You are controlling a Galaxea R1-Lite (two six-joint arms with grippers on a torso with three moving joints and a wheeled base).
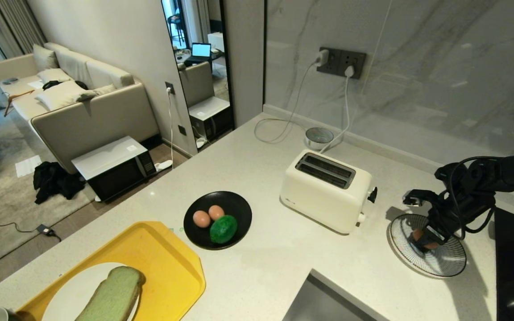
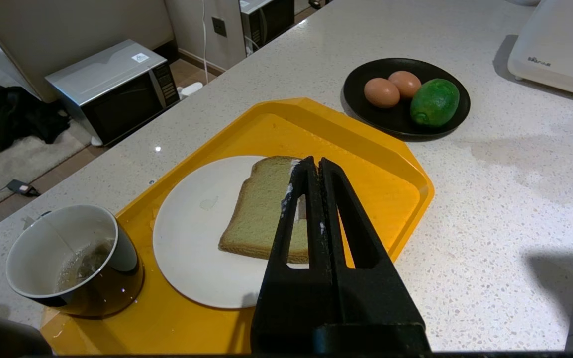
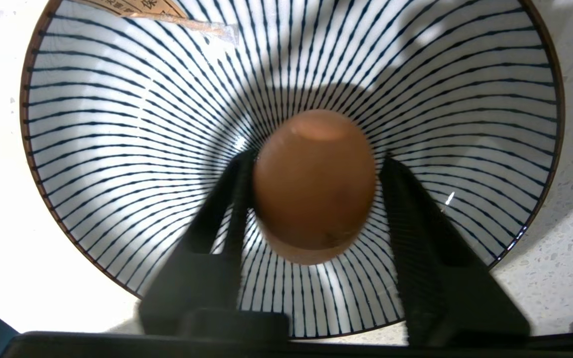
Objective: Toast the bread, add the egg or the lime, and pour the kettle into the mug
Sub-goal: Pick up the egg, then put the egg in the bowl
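The step in hand looked to be the egg one. The right gripper (image 3: 316, 164) was down inside a striped bowl (image 1: 444, 263), which stood on the counter (image 1: 257, 263) at about four o'clock from the white toaster (image 1: 326, 189). It sat astride one egg (image 3: 314, 184), black arms close on either side of the shell. Whether it was truly pinching the egg or only bracketing it, I could not tell. The two other eggs (image 1: 208, 216) lay with the lime (image 1: 223, 229) on a black plate (image 1: 239, 203) at about eight o'clock from the toaster. The lime was at five o'clock on that plate and just beside the eggs. At seven o'clock from the black plate was the yellow tray (image 1: 172, 258). It carried the bread (image 2: 261, 209), lying flat on a white plate (image 2: 192, 233), with the mug (image 2: 72, 258) at eight o'clock from the bread, a little liquid in its bottom. The toaster's slots showed empty. The kettle I could not make out with any certainty. The left gripper (image 2: 316, 161) was held back on the near side of the tray, pointing toward the bread, clenched on nothing. If the egg was being taken, the next move would call for a gentle, even squeeze and a straight lift clear of the bowl's sloping wall. If it was being left there, a clean release and a vertical retreat, lest the shell roll or crack.
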